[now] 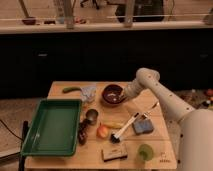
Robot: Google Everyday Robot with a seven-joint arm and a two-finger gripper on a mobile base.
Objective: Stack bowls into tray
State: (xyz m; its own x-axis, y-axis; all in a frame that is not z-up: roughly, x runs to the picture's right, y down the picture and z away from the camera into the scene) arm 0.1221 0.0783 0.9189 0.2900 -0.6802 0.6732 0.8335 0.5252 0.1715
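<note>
Bowls lie apart on the table (150, 102): the wider bowl (113, 95) near the far edge, the smaller bowl (82, 133) just beside the right rim of the green tray (52, 127). The gripper (123, 94) is at the wider bowl's right rim; whether it grips cannot be told.

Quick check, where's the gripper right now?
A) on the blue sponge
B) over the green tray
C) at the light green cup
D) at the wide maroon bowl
D: the gripper is at the right rim of the wide maroon bowl, which stands on the table to the right of the green tray, not in it.
</note>
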